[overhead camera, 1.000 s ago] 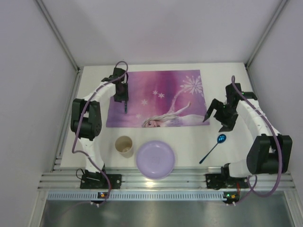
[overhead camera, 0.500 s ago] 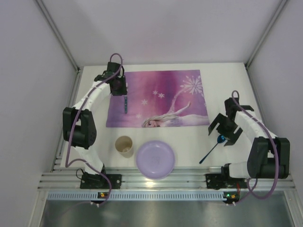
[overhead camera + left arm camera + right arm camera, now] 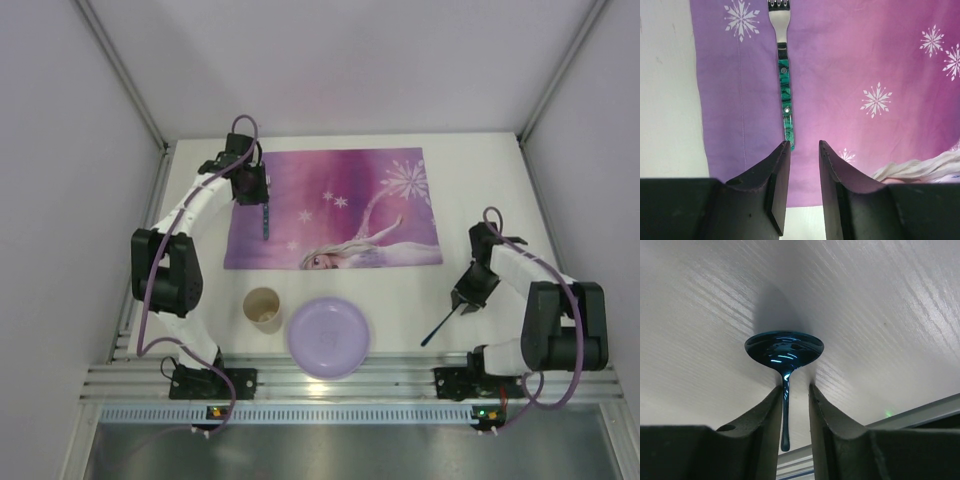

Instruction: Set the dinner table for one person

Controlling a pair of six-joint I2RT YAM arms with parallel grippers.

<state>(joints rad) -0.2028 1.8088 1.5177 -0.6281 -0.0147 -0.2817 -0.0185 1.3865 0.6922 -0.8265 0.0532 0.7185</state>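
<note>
A fork [image 3: 785, 90] with a green handle lies flat on the left part of the purple placemat [image 3: 340, 205], tines pointing away from my left gripper [image 3: 804, 142]. That gripper is open with nothing between its fingers, its tips just short of the handle's end. In the top view the fork [image 3: 265, 222] lies just near of the left gripper [image 3: 257, 198]. My right gripper [image 3: 795, 386] is low on the white dinner table [image 3: 470, 170], its jaws narrow around the neck of a dark blue spoon [image 3: 784, 347]. The handle rests against the left finger, with a gap to the right one.
A tan cup [image 3: 263, 308] and a lilac plate [image 3: 328, 336] stand near the table's front edge, near of the placemat. The spoon's handle [image 3: 437, 330] sticks out toward the metal rail at the front. Grey walls close in the sides and back.
My right gripper has come down over the spoon and its wide-open jaws have narrowed around the handle. The left gripper has drawn back slightly from the fork.
</note>
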